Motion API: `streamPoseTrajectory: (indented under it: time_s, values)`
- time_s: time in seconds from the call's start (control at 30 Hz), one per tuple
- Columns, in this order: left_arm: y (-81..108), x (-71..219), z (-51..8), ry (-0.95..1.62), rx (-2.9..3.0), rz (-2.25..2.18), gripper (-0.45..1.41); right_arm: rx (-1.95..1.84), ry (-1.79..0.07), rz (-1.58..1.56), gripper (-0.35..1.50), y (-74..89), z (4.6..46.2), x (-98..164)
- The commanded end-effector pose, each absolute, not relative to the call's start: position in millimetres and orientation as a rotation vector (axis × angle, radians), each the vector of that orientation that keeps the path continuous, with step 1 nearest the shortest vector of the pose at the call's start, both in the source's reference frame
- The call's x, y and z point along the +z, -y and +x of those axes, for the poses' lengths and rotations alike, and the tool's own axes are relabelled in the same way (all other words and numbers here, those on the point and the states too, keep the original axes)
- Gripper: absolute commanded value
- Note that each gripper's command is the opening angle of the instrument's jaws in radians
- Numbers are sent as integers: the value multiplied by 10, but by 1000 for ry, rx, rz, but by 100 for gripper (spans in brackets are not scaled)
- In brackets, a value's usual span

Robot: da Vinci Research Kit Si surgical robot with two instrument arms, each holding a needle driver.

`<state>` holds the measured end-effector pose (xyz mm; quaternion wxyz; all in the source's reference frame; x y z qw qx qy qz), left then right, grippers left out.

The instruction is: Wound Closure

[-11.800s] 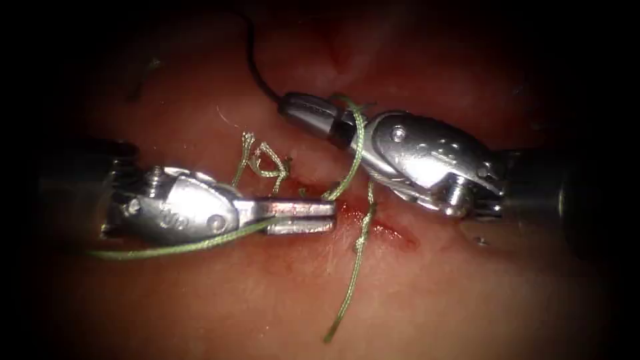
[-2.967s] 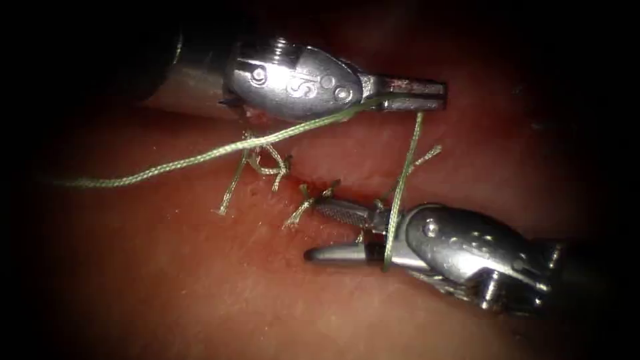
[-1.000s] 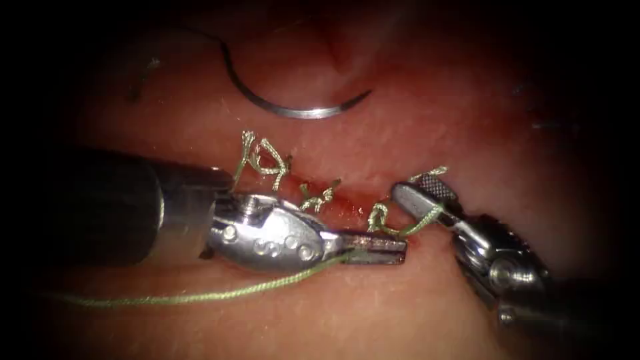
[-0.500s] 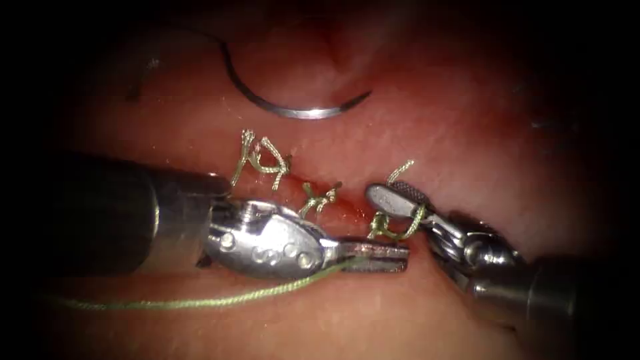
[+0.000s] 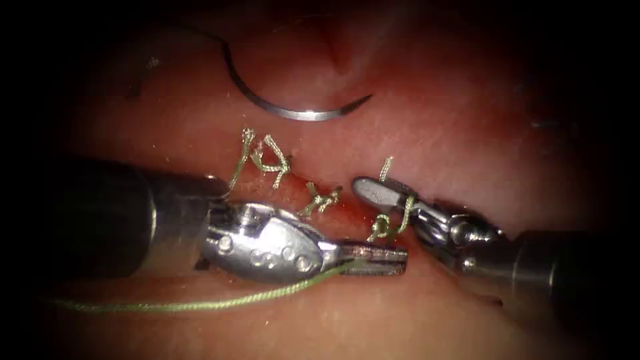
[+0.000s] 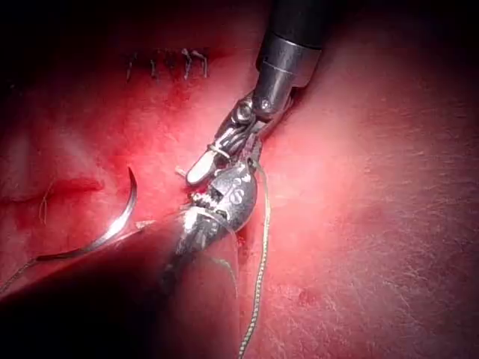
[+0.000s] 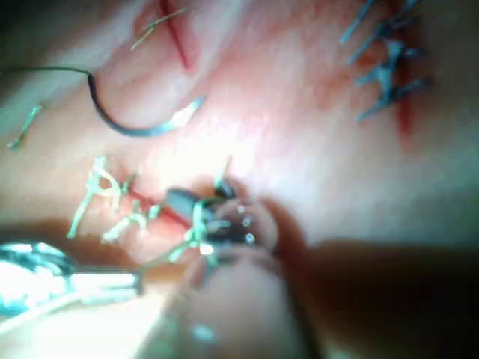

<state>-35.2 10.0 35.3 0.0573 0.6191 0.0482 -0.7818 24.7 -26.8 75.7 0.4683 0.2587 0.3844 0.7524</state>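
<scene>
Step in hand, judged from the layout: tying a knot at the third stitch on the cut (image 5: 347, 207). The left tool (image 5: 373, 255) has its fingers clamped on the long green thread (image 5: 200, 305), which trails off to the left. The right tool (image 5: 381, 193) has the short thread end looped around its fingers; these appear parted. The needle (image 5: 293, 110) lies free on the tissue (image 5: 467, 133) above the cut, held by neither tool and not in the tissue. Two finished knots (image 5: 267, 163) sit left of the working knot (image 5: 381, 227).

Compared with one second ago, the right tool has shifted leftward toward the left tool, and the loop has slackened. Cinching would call for opposed tension.
</scene>
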Motion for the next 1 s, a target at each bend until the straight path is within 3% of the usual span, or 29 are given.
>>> streamPoseTrajectory:
  time_s: [0.03, 0.07, 0.13, 0.17, 0.2, 0.23, 0.57, 1.0]
  values:
    - [-100, 359, -358, -145, -2367, 1879, -45, 1836, -943, 634, 34, 271, 255, 762]
    - [-100, 359, -357, -146, -2367, 1879, -45, 1834, -943, 628, 21, 270, 255, 760]
    - [-100, 359, -357, -146, -2366, 1879, -45, 1830, -940, 625, 12, 268, 255, 759]
    - [-100, 359, -357, -146, -2366, 1879, -45, 1833, -940, 622, -3, 268, 254, 758]
    - [-100, 358, -357, -146, -2366, 1879, -45, 1833, -939, 623, -31, 267, 254, 758]
    - [-100, 358, -356, -146, -2366, 1879, -45, 1840, -940, 612, -35, 267, 253, 757]
    - [-100, 359, -344, -143, -2369, 1872, -45, 1792, -936, 504, -35, 259, 240, 720]
    - [-174, 398, -306, -121, -2468, 1819, -45, 1606, -979, 367, -35, 269, 258, 656]
